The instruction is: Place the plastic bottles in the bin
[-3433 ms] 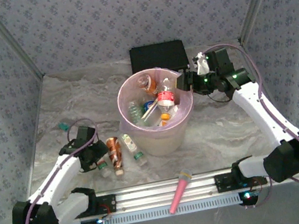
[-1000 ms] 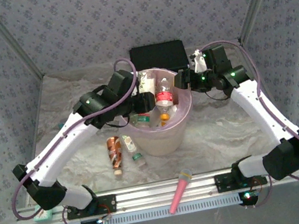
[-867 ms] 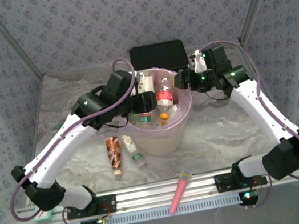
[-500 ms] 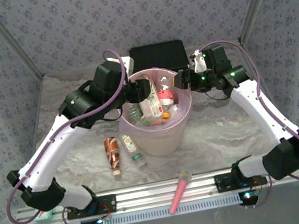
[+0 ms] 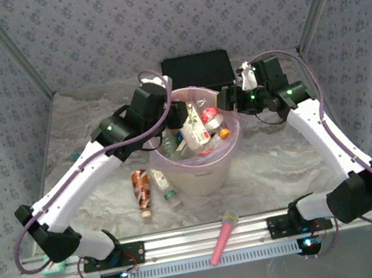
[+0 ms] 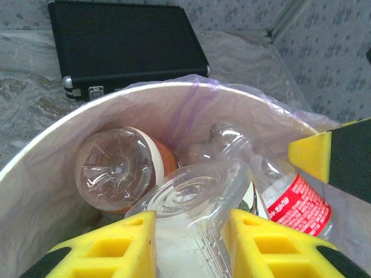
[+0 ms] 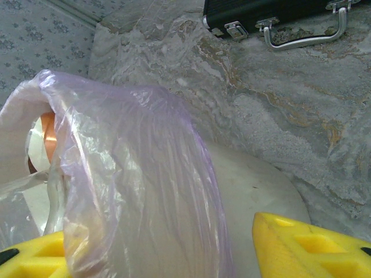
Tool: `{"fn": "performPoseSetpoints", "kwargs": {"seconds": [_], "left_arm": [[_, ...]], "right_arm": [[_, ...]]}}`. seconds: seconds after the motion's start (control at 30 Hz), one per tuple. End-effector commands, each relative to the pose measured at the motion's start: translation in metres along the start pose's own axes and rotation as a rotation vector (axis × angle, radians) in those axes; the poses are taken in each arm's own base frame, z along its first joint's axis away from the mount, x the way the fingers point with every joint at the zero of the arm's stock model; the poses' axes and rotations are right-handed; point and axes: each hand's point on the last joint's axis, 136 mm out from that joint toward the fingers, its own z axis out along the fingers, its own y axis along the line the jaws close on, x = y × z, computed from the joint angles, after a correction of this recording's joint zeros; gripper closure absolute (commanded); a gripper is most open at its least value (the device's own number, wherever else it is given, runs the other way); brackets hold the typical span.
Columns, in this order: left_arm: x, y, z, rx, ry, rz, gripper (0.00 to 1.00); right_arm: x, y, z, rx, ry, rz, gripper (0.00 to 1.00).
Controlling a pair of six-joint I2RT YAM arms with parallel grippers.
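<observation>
The bin [image 5: 199, 172] is a cream bucket lined with a pink bag, standing mid-table with several plastic bottles inside. My left gripper [image 5: 181, 118] reaches over its back-left rim, shut on a clear bottle [image 5: 196, 126] with a white label. In the left wrist view that bottle [image 6: 191, 197] sits base-first between my yellow pads [image 6: 190, 243], above a brown bottle [image 6: 119, 168] and a red-labelled one [image 6: 293, 202]. My right gripper [image 5: 228, 99] straddles the bin's right rim, with the bag [image 7: 133, 174] between its fingers [image 7: 156, 243]. A brown bottle [image 5: 142, 190] and a clear one [image 5: 165, 186] lie on the table.
A flat black box [image 5: 197, 71] lies just behind the bin, close to both grippers. A pink microphone-shaped stick [image 5: 223, 237] rests on the front rail. Patterned walls close in the table on three sides.
My left gripper has moved from the bin's front-left side round to its back-left rim, carrying the clear bottle, which lay on the table and now leans across the bin's mouth. The right arm has stayed still.
</observation>
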Motion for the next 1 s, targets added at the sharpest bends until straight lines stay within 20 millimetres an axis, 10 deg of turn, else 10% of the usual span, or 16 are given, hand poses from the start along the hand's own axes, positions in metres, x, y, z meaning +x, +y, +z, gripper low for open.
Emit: {"fn": "performPoseSetpoints", "kwargs": {"seconds": [0.0, 0.5, 0.97], "left_arm": [[0.061, 0.021, 0.008, -0.059, 0.181, -0.017, 0.67], [0.025, 0.015, 0.035, -0.047, 0.092, -0.021, 0.49], [-0.021, 0.005, 0.004, -0.009, 0.017, 0.045, 0.26]], "right_arm": [[-0.001, 0.003, -0.003, -0.007, -0.001, -0.015, 0.38], [-0.016, 0.021, -0.018, -0.012, -0.024, -0.069, 0.33], [-0.026, 0.035, -0.042, 0.018, -0.069, -0.125, 0.29]]}}
